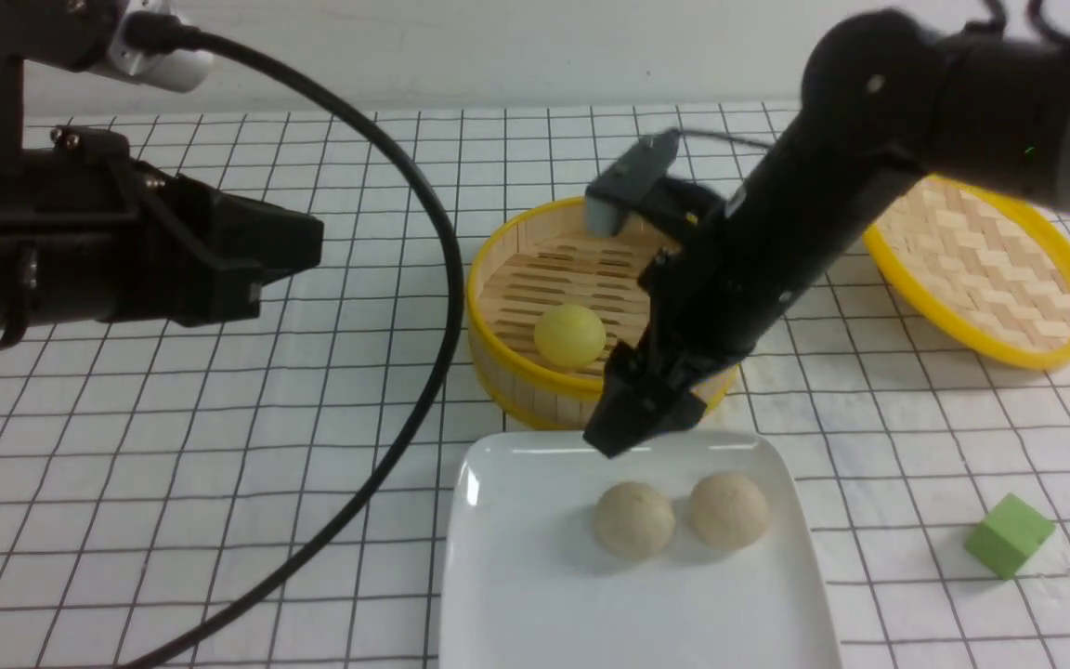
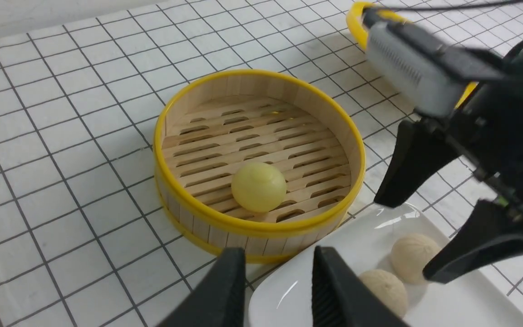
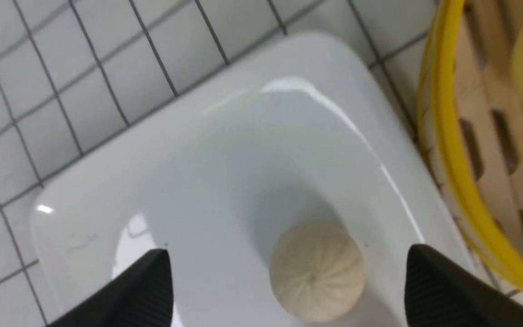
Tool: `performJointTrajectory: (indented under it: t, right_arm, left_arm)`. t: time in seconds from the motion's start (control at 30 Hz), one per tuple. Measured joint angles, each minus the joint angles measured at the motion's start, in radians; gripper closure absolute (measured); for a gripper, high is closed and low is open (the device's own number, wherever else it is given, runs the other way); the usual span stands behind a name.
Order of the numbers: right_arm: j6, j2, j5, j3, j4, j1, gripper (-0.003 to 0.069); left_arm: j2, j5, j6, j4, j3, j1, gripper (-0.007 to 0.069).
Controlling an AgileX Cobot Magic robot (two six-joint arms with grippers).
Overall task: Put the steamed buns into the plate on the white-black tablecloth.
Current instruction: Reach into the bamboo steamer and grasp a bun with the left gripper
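Text on the tablecloth point(image 1: 358, 539): none I can read.
Text on the plate point(image 1: 535, 595) or basket point(image 1: 489, 358): none.

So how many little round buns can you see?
3. One yellow bun sits in the round basket. Two beige buns are side by side in the white plate.

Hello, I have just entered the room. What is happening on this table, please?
The robot is moving steamed buns to the white plate. Two pale buns already lie on it; the yellow bun is in the bamboo steamer. The right gripper is open above the plate, holding nothing. The left gripper is open and empty too.
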Motion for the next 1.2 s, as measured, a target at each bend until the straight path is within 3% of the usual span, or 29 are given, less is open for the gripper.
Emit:
performJointTrajectory:
  t: [0.2,0.3,0.43,0.53,0.7,0.77,0.97,1.03,1.2]
  right_arm:
    - [0.023,-0.164,0.039,-0.063,-0.081,0.0,0.012]
    - [0.108,-0.303,0.062,-0.066,-0.221,0.0,0.0171]
    - [0.233,-0.445,0.098,-0.066,-0.325,0.0,0.0181]
    - [0.295,-0.546,0.129,-0.066,-0.34,0.0,0.0182]
    - [0.32,-0.662,0.178,-0.068,-0.34,0.0,0.0183]
    - [0.332,-0.686,0.186,-0.068,-0.34,0.0,0.0183]
    - [0.35,-0.7,0.186,-0.067,-0.34,0.0,0.0183]
    - [0.363,-0.7,0.186,-0.045,-0.34,0.0,0.0183]
    - [0.366,-0.7,0.186,0.028,-0.34,0.0,0.0183]
  left_arm:
    - [0.038,0.034,0.0,0.0,0.0,0.0,0.0382]
    - [0.113,0.087,0.001,-0.008,0.0,0.0,0.0382]
    - [0.205,0.094,0.079,-0.098,-0.001,0.0,0.0382]
    - [0.27,0.122,0.219,-0.208,-0.027,0.0,0.0382]
    - [0.396,0.192,0.277,-0.294,-0.138,0.0,0.0381]
    - [0.444,0.227,0.275,-0.277,-0.191,-0.003,0.0377]
    - [0.621,0.252,0.175,-0.04,-0.425,-0.104,0.0356]
    - [0.69,0.192,0.12,0.088,-0.523,-0.176,0.0354]
    - [0.823,0.044,0.081,0.219,-0.623,-0.268,0.0354]
